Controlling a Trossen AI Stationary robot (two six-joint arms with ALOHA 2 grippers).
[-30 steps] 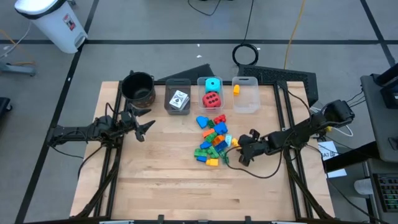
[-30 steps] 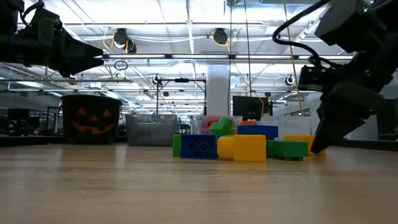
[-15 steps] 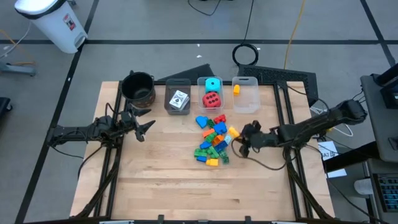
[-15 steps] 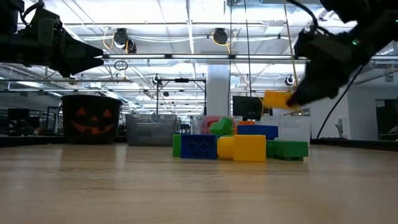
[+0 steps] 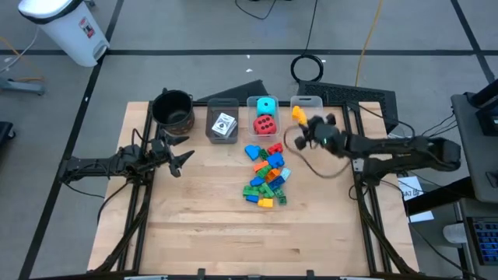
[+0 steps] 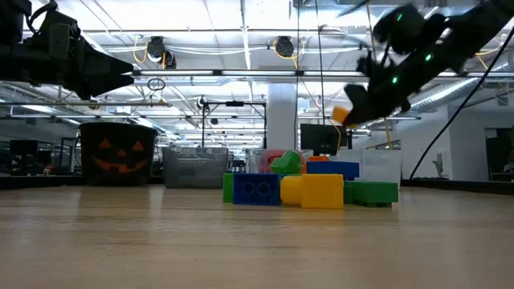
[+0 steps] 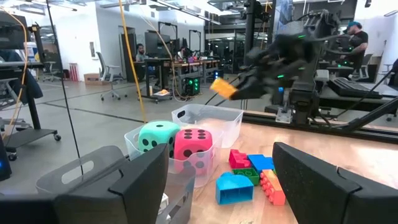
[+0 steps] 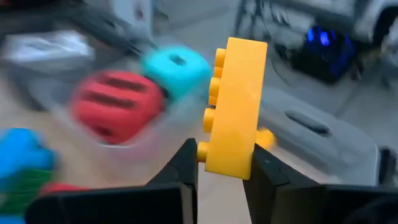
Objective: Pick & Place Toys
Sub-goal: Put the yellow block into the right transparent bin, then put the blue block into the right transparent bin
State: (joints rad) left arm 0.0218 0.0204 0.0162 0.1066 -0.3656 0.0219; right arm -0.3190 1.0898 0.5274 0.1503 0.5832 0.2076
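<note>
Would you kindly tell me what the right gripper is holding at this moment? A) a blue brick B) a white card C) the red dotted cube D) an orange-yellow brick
D: the right wrist view shows the right gripper shut on an orange-yellow brick, and the high view shows that brick raised over the clear bin at the right end of the bin row.

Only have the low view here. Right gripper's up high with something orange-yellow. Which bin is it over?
Observer: The right gripper is above the rightmost clear bin.
Operator: Anything in that bin?
Observer: One orange brick, near its far end.
Operator: Grip secure?
Observer: The yellow brick stands on end, pinched at its lower part between both fingers.
Operator: Left arm?
Observer: The left gripper is open, below the black pot.
</note>
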